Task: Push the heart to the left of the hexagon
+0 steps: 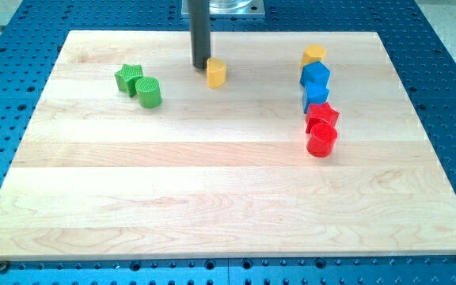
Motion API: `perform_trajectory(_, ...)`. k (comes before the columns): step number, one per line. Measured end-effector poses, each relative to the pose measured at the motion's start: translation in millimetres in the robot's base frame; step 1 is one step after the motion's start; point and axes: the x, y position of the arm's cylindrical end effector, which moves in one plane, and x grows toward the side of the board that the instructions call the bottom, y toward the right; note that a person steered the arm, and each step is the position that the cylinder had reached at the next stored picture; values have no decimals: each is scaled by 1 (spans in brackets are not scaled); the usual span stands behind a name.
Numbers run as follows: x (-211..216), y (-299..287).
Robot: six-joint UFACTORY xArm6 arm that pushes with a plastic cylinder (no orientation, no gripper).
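The yellow heart [216,72] sits near the view's top, a little left of centre. The yellow hexagon [314,55] lies far to its right, near the board's top edge. My tip [202,66] is down on the board just left of the heart, touching it or nearly so. The dark rod rises from there out of the view's top.
A green star [129,77] and a green cylinder [150,92] lie left of my tip. Below the hexagon run a blue block [315,76], a second blue block [317,96], a red star [322,116] and a red cylinder [321,141]. The wooden board [212,206] lies on a blue perforated table.
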Motion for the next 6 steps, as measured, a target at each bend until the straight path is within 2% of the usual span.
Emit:
perform_trajectory(1, 28, -1)
perform_trajectory(2, 46, 48)
perform_trajectory(4, 37, 117)
perform_trajectory(6, 64, 125)
